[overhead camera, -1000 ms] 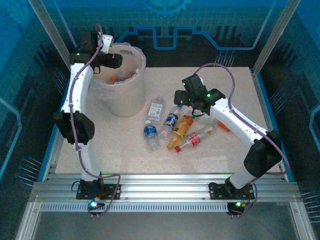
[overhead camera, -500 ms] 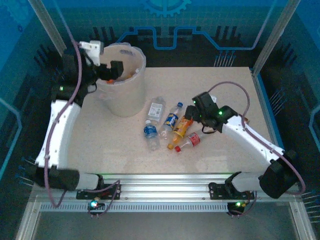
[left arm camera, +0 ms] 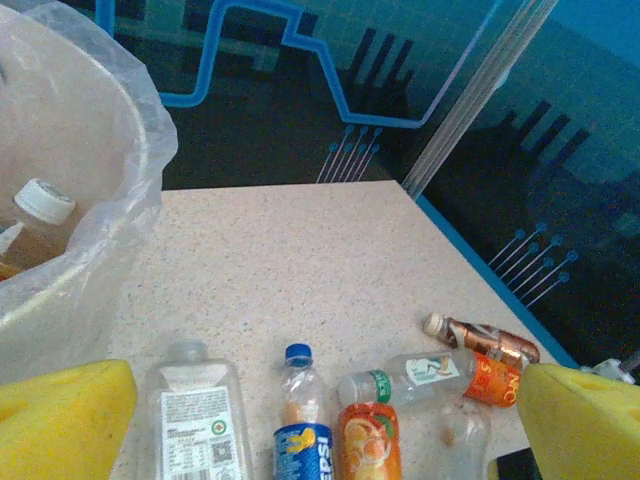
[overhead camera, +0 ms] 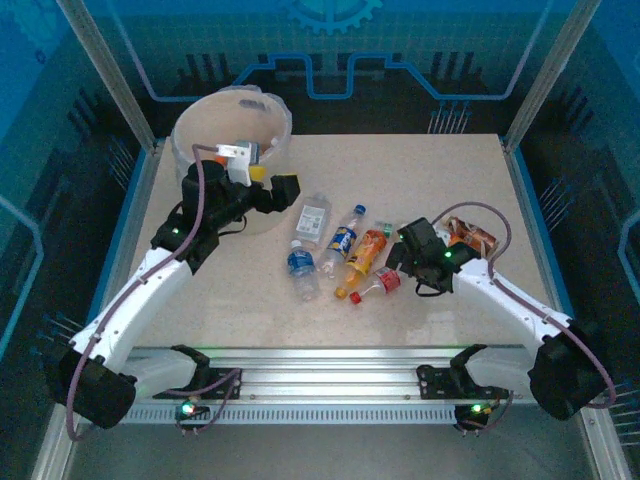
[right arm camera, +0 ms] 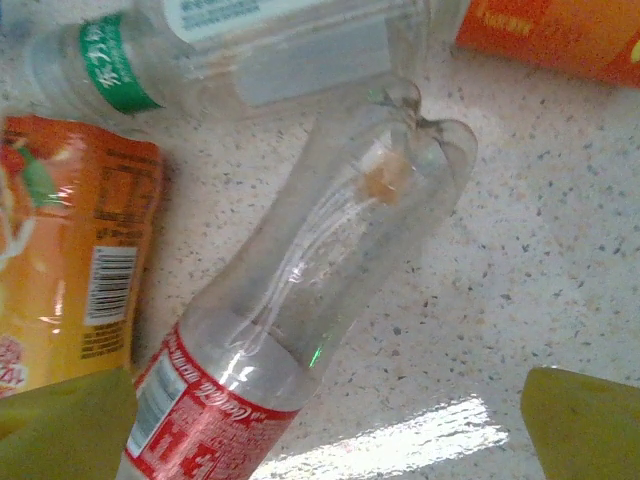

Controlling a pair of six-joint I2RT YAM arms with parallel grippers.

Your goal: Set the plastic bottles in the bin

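Note:
The bin (overhead camera: 197,115) stands at the back left, and several bottles (left arm camera: 40,205) lie inside it. More bottles lie in a heap mid-table: a flat clear one (overhead camera: 313,215), a Pepsi one (overhead camera: 343,238), a blue-labelled one (overhead camera: 300,268), an orange one (overhead camera: 365,255) and a red-labelled Coca-Cola one (overhead camera: 378,285). My left gripper (overhead camera: 285,192) hangs open and empty just right of the bin, above the flat clear bottle (left arm camera: 195,420). My right gripper (right arm camera: 320,430) is open and low over the table. Its yellow pads (right arm camera: 585,425) stand on either side of the Coca-Cola bottle (right arm camera: 300,300).
A brown bottle (left arm camera: 490,340) and an orange-labelled one (overhead camera: 470,235) lie right of the heap, behind my right arm. A clear bottle with a green band (right arm camera: 250,40) lies across the heap. Blue walls and metal posts (overhead camera: 550,70) close in the table.
My left arm has swung from over the bin down to its right side, toward the heap. My right gripper has come down and nearer, onto the Coca-Cola bottle.

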